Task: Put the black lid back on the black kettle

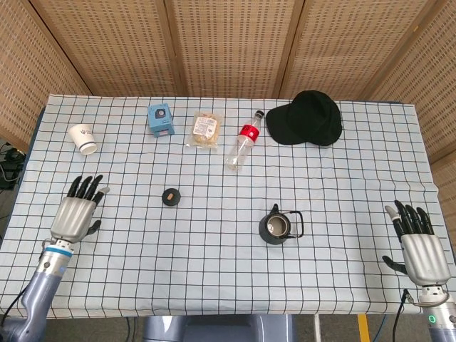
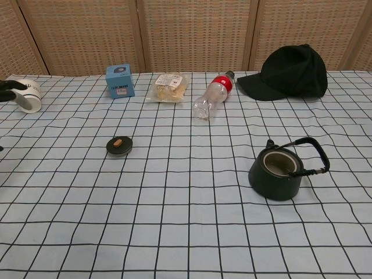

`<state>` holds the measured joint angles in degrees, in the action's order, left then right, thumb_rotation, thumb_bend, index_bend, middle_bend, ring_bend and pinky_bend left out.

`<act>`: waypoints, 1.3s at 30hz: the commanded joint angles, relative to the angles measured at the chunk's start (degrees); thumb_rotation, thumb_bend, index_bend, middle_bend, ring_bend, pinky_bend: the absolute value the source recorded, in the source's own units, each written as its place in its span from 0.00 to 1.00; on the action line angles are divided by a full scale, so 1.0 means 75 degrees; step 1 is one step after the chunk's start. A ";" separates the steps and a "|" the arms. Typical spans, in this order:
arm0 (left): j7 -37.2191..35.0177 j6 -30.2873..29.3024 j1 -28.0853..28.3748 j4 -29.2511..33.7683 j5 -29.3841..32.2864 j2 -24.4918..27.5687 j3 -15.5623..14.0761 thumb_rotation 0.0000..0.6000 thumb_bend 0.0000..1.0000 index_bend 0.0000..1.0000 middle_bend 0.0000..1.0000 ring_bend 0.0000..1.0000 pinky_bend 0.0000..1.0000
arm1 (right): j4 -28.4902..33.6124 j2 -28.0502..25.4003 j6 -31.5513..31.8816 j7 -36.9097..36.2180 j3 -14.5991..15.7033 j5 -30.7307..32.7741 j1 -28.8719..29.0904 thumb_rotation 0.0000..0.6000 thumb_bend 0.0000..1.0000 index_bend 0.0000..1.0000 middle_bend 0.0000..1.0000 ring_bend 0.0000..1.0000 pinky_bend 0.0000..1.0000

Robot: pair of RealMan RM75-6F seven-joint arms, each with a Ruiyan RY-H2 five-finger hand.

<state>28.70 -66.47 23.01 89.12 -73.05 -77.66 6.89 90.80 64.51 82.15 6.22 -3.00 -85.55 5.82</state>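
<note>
The black lid (image 1: 169, 197) (image 2: 119, 145), round with a small brown knob, lies flat on the checked cloth left of centre. The black kettle (image 1: 277, 227) (image 2: 280, 171) stands uncovered right of centre, its handle tipped to the right. My left hand (image 1: 78, 211) hovers over the table's left side, fingers spread and empty, well to the left of the lid; only its fingertips (image 2: 8, 89) show at the chest view's left edge. My right hand (image 1: 418, 246) is open and empty at the front right corner, far from the kettle.
Along the back stand a white paper cup (image 1: 83, 139), a blue box (image 1: 161, 119), a snack packet (image 1: 206, 130), a lying plastic bottle (image 1: 244, 141) and a black cap (image 1: 308, 117). Wicker screens close off the rear.
</note>
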 commanded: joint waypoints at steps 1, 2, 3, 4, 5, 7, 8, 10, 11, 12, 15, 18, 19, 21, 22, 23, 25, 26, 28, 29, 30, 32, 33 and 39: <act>0.0568 0.0667 0.0577 -0.0200 0.0700 -0.0448 0.0351 1.00 0.27 0.23 0.00 0.00 0.00 | -0.0012 -0.0027 -0.0037 -0.0066 -0.0010 0.0042 0.0006 1.00 0.15 0.06 0.00 0.00 0.00; 0.0706 0.0803 0.0712 -0.0277 0.0852 -0.0563 0.0403 1.00 0.27 0.23 0.00 0.00 0.00 | -0.0018 -0.0038 -0.0055 -0.0095 -0.0016 0.0061 0.0011 1.00 0.15 0.06 0.00 0.00 0.00; 0.0845 0.0909 0.0838 -0.0356 0.0994 -0.0682 0.0450 1.00 0.27 0.22 0.00 0.00 0.00 | -0.0025 -0.0049 -0.0071 -0.0127 -0.0024 0.0081 0.0015 1.00 0.15 0.06 0.00 0.00 0.00; 0.0993 0.0997 0.0959 -0.0439 0.1123 -0.0804 0.0487 1.00 0.27 0.22 0.00 0.00 0.00 | -0.0033 -0.0059 -0.0085 -0.0160 -0.0033 0.0102 0.0019 1.00 0.15 0.06 0.00 0.00 0.00; 0.1139 0.1079 0.1081 -0.0532 0.1254 -0.0930 0.0524 1.00 0.27 0.19 0.00 0.00 0.00 | -0.0043 -0.0066 -0.0101 -0.0194 -0.0041 0.0124 0.0024 1.00 0.15 0.06 0.00 0.00 0.00; 0.1378 0.1205 0.1272 -0.0682 0.1497 -0.1141 0.0575 1.00 0.27 0.15 0.00 0.00 0.00 | -0.0057 -0.0080 -0.0130 -0.0252 -0.0057 0.0167 0.0031 1.00 0.15 0.06 0.00 0.00 0.00; 0.1512 0.1282 0.1383 -0.0759 0.1652 -0.1263 0.0603 1.00 0.27 0.14 0.00 0.00 0.00 | -0.0067 -0.0088 -0.0148 -0.0283 -0.0065 0.0192 0.0035 1.00 0.15 0.06 0.00 0.00 0.00; 0.1701 0.1404 0.1559 -0.0887 0.1911 -0.1462 0.0645 1.00 0.27 0.14 0.00 0.00 0.00 | -0.0083 -0.0101 -0.0174 -0.0336 -0.0079 0.0233 0.0039 1.00 0.15 0.06 0.00 0.00 0.00; 0.1775 0.1473 0.1642 -0.0954 0.2023 -0.1558 0.0662 1.00 0.27 0.14 0.00 0.00 0.00 | -0.0089 -0.0106 -0.0184 -0.0360 -0.0086 0.0249 0.0042 1.00 0.15 0.06 0.00 0.00 0.00; 0.1856 0.1541 0.1735 -0.1037 0.2140 -0.1671 0.0685 1.00 0.27 0.14 0.00 0.00 0.00 | -0.0096 -0.0114 -0.0194 -0.0385 -0.0090 0.0262 0.0043 1.00 0.15 0.06 0.00 0.00 0.00; 0.2215 0.1668 0.2072 -0.1452 0.2574 -0.2114 0.0743 1.00 0.27 0.15 0.00 0.00 0.00 | -0.0114 -0.0147 -0.0226 -0.0490 -0.0100 0.0298 0.0046 1.00 0.15 0.06 0.00 0.00 0.00; 0.2464 0.1711 0.2317 -0.1759 0.2839 -0.2447 0.0751 1.00 0.27 0.18 0.00 0.00 0.00 | -0.0119 -0.0162 -0.0253 -0.0553 -0.0104 0.0328 0.0047 1.00 0.15 0.06 0.00 0.00 0.00; 0.2540 0.1709 0.2396 -0.1871 0.2903 -0.2560 0.0746 1.00 0.27 0.19 0.00 0.00 0.00 | -0.0125 -0.0168 -0.0258 -0.0571 -0.0104 0.0331 0.0049 1.00 0.15 0.06 0.00 0.00 0.00; 0.2626 0.1698 0.2521 -0.2042 0.2966 -0.2739 0.0742 1.00 0.27 0.21 0.00 0.00 0.00 | -0.0135 -0.0176 -0.0268 -0.0594 -0.0109 0.0346 0.0050 1.00 0.15 0.06 0.00 0.00 0.00; 0.2652 0.1695 0.2585 -0.2140 0.2998 -0.2834 0.0744 1.00 0.27 0.22 0.00 0.00 0.00 | -0.0142 -0.0179 -0.0272 -0.0611 -0.0112 0.0352 0.0051 1.00 0.15 0.06 0.00 0.00 0.00; 0.2669 0.1700 0.2659 -0.2249 0.3027 -0.2938 0.0756 1.00 0.27 0.22 0.00 0.00 0.00 | -0.0147 -0.0184 -0.0274 -0.0630 -0.0118 0.0361 0.0052 1.00 0.15 0.06 0.00 0.00 0.00; 0.2679 0.1729 0.2793 -0.2468 0.3095 -0.3122 0.0786 1.00 0.28 0.23 0.00 0.00 0.00 | -0.0159 -0.0192 -0.0279 -0.0666 -0.0127 0.0379 0.0052 1.00 0.15 0.06 0.00 0.00 0.00; 0.2675 0.1739 0.2831 -0.2533 0.3120 -0.3176 0.0797 1.00 0.28 0.23 0.00 0.00 0.00 | -0.0164 -0.0195 -0.0283 -0.0679 -0.0131 0.0388 0.0052 1.00 0.15 0.06 0.00 0.00 0.00; 0.2608 0.1786 0.2943 -0.2705 0.3186 -0.3335 0.0849 1.00 0.28 0.23 0.00 0.00 0.00 | -0.0171 -0.0208 -0.0298 -0.0716 -0.0139 0.0413 0.0053 1.00 0.15 0.06 0.00 0.00 0.00; 0.2586 0.1801 0.2974 -0.2753 0.3200 -0.3375 0.0856 1.00 0.28 0.23 0.00 0.00 0.00 | -0.0171 -0.0212 -0.0301 -0.0729 -0.0141 0.0418 0.0053 1.00 0.15 0.06 0.00 0.00 0.00; 0.2565 0.1832 0.3022 -0.2823 0.3216 -0.3432 0.0858 1.00 0.29 0.23 0.00 0.00 0.00 | -0.0172 -0.0220 -0.0302 -0.0745 -0.0144 0.0420 0.0054 1.00 0.15 0.06 0.00 0.00 0.00; 0.2555 0.1863 0.3098 -0.2940 0.3239 -0.3516 0.0854 1.00 0.31 0.23 0.00 0.00 0.00 | -0.0174 -0.0231 -0.0297 -0.0763 -0.0147 0.0422 0.0051 1.00 0.15 0.06 0.00 0.00 0.00; 0.2530 0.1880 0.3140 -0.3000 0.3248 -0.3569 0.0860 1.00 0.32 0.23 0.00 0.00 0.00 | -0.0174 -0.0236 -0.0294 -0.0774 -0.0149 0.0424 0.0050 1.00 0.15 0.06 0.00 0.00 0.00; 0.2421 0.1997 0.3339 -0.3216 0.3318 -0.3804 0.0856 1.00 0.35 0.28 0.00 0.00 0.00 | -0.0165 -0.0270 -0.0257 -0.0878 -0.0171 0.0428 0.0036 1.00 0.15 0.06 0.00 0.00 0.00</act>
<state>46.89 -51.64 47.88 65.16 -48.31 -106.01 13.37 89.55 62.53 80.18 -0.31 -4.26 -82.33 6.12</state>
